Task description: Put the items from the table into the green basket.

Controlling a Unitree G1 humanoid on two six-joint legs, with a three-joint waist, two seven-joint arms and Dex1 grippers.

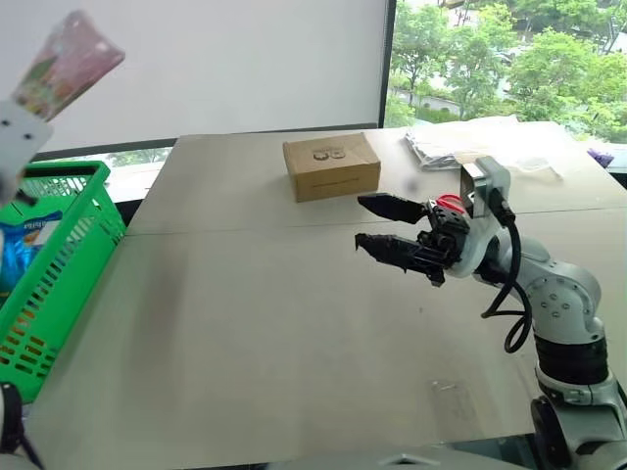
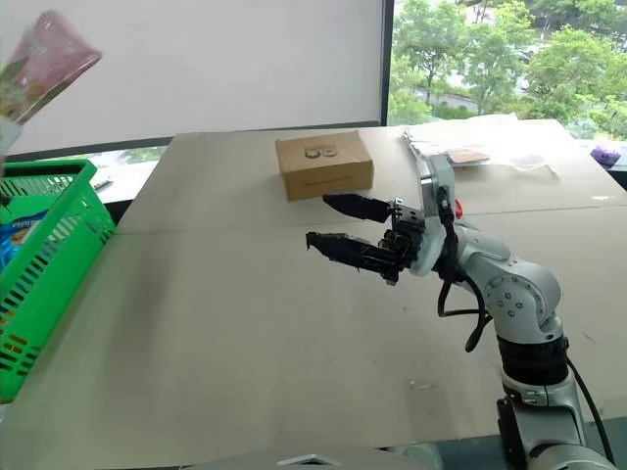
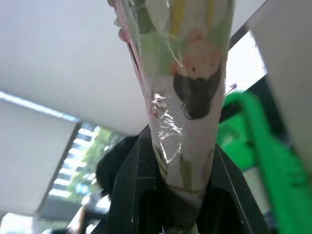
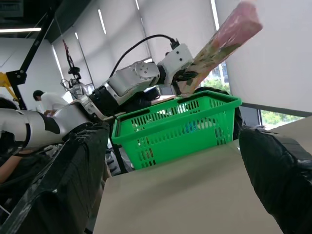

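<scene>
A long pink flower-patterned packet (image 1: pixel 69 61) is held high at the far left, above the green basket (image 1: pixel 59 264). My left gripper (image 3: pixel 180 146) is shut on the packet's lower end, and the packet (image 4: pixel 224 41) slants up and away from it. Over the middle right of the table (image 1: pixel 245 343), my right gripper (image 1: pixel 360 220) hangs open and empty, pointing left toward the basket. Something blue and white (image 1: pixel 24 245) lies inside the basket; I cannot tell what it is.
A brown cardboard box (image 1: pixel 331 166) stands at the back middle of the table. Clear plastic bags and papers (image 1: pixel 460 145) lie at the back right. The basket sits off the table's left edge. A person (image 4: pixel 48 100) is far in the background.
</scene>
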